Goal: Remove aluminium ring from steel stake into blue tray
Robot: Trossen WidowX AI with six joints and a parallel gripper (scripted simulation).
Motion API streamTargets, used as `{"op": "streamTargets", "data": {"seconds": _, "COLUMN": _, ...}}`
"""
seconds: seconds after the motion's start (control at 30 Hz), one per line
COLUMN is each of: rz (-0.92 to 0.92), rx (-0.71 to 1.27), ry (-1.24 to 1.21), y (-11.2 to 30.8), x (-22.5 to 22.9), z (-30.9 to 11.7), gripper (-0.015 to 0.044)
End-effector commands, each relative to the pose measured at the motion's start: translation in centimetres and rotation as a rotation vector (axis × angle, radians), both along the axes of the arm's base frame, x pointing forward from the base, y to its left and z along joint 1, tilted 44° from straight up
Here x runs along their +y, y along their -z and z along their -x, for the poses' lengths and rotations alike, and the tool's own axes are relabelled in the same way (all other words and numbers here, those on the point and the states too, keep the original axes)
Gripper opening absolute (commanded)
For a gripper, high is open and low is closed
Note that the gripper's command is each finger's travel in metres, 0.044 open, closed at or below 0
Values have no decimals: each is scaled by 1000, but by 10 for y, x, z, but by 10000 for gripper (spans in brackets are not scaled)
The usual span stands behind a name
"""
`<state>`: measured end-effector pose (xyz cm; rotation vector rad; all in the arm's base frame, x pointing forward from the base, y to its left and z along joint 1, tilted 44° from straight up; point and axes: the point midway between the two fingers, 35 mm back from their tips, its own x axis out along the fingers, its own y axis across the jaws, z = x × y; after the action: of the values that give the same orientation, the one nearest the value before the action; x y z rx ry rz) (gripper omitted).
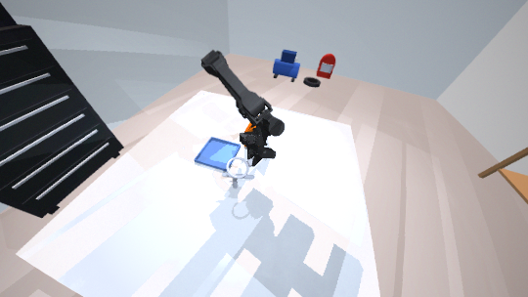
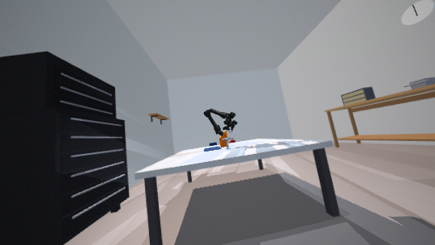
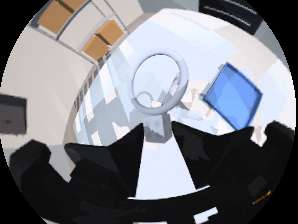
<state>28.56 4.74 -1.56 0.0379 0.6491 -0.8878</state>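
Clearly, the black jaws are part-way apart and closed on the small grey block-like welded tab (image 3: 157,131) of the pale aluminium ring (image 1: 228,168) (image 3: 132,82). The tab sits between the dark, tapered fingertips, and the round hoop extends beyond them, tilted rather than flat in the wrist view. The ring is held up off the white rectangular counter (image 1: 147,234) (image 2: 242,155) (image 3: 195,35), with its round shadow falling on the surface apart from it. From the top view, the ring overlaps the pale grey steel stake with its cross-bar (image 1: 249,177), though it is clear of the stake's foot; the exact gap between ring and cross-bar cannot be told. The shallow blue square tray (image 1: 216,152) (image 2: 212,149) (image 3: 232,95) rests on the counter near the stake, and the ring is outside it. The black jointed arm (image 1: 235,88) (image 2: 217,114) bends over the work beside the orange block-like part (image 1: 249,128) (image 2: 223,139). In the exterior view, the ring and tab are too small to make out exactly.
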Motion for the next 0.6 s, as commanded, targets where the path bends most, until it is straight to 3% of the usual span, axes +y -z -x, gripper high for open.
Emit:
{"op": "streamTargets", "data": {"seconds": 0.0, "rz": -37, "rx": -74, "ry": 29, "y": -3, "x": -4, "z": 6, "gripper": 0}}
{"op": "streamTargets", "data": {"seconds": 0.57, "rz": -214, "rx": -349, "ry": 148, "y": -9, "x": -19, "z": 29, "gripper": 0}}
